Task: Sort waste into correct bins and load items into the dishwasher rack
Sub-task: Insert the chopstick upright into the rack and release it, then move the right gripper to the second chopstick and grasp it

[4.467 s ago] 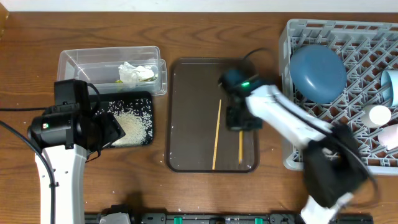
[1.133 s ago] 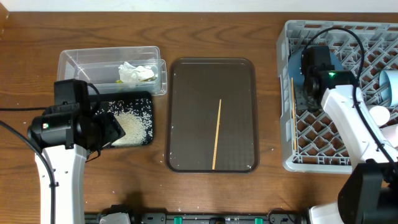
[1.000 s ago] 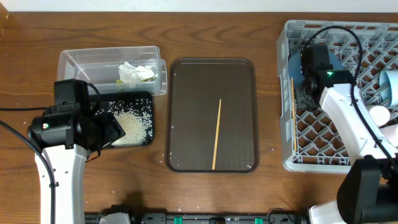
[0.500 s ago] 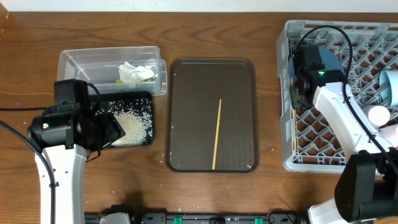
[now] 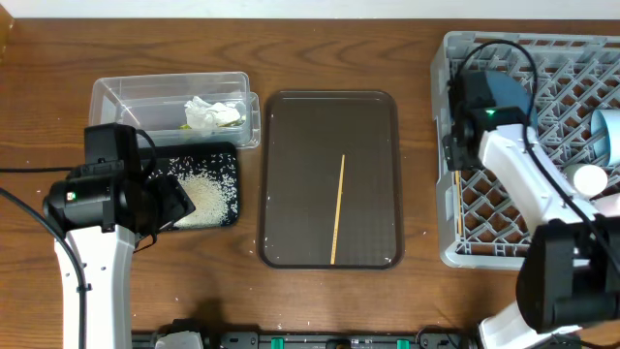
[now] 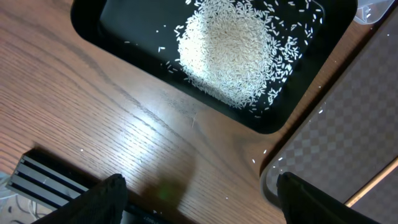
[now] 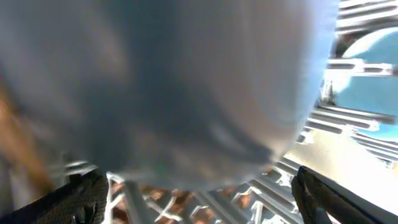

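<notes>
My right gripper hangs open over the left side of the grey dishwasher rack, with nothing between its fingers. The dark blue plate fills its blurred wrist view, standing in the rack. One chopstick lies along the rack's left edge; the other rests on the brown tray. A light blue bowl, cream cup and pink cup sit at the rack's right. My left gripper is open above the table beside the black tray of rice.
The clear tub at the back left holds the white tissue and the green-yellow wrapper. The brown tray's corner shows in the left wrist view. The right arm's cable loops over the rack's back edge.
My right gripper has opened wider and moved back and right over the rack, leaving the chopstick lying in the rack. The left arm has not moved.
</notes>
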### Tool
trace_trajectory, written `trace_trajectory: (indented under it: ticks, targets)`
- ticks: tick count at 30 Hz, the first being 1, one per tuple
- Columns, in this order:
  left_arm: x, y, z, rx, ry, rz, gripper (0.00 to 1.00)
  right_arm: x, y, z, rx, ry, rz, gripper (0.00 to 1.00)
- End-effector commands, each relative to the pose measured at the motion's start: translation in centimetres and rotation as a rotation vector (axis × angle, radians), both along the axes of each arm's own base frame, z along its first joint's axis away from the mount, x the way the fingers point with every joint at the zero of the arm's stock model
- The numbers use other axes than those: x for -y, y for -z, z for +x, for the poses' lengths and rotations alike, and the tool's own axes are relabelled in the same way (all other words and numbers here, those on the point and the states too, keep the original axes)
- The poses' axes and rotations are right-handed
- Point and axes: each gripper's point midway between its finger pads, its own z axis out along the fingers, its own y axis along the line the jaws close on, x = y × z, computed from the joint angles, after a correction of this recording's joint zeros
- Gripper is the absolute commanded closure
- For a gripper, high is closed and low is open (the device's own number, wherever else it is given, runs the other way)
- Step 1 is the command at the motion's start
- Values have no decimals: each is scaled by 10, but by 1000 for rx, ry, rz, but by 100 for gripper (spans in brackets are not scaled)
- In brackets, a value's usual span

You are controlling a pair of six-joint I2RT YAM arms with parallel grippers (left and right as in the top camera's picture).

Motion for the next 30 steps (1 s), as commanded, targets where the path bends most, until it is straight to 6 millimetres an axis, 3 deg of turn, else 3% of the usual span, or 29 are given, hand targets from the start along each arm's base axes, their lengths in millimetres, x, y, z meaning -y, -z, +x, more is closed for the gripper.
trace_trajectory:
  ticks: [1,9,20,23,27,30]
  targets:
    - [-3,1,-1,-7,-17,5,20,-1,5,0,32,62,-16,6]
    - [-2,1,-1,-6,-16,2,20,26,-23,3,199,243,-155,5]
    - [-2,1,0,-5,-16,2,20,37,-74,8,394,316,-33,4]
    - [-2,1,0,-5,-16,2,20,21,-67,11,343,233,81,5]
    - [-2,1,0,-4,-16,2,20,-19,-45,4,186,51,277,1]
    - [-2,1,0,-5,-16,2,20,-28,-39,-4,153,72,337,1]
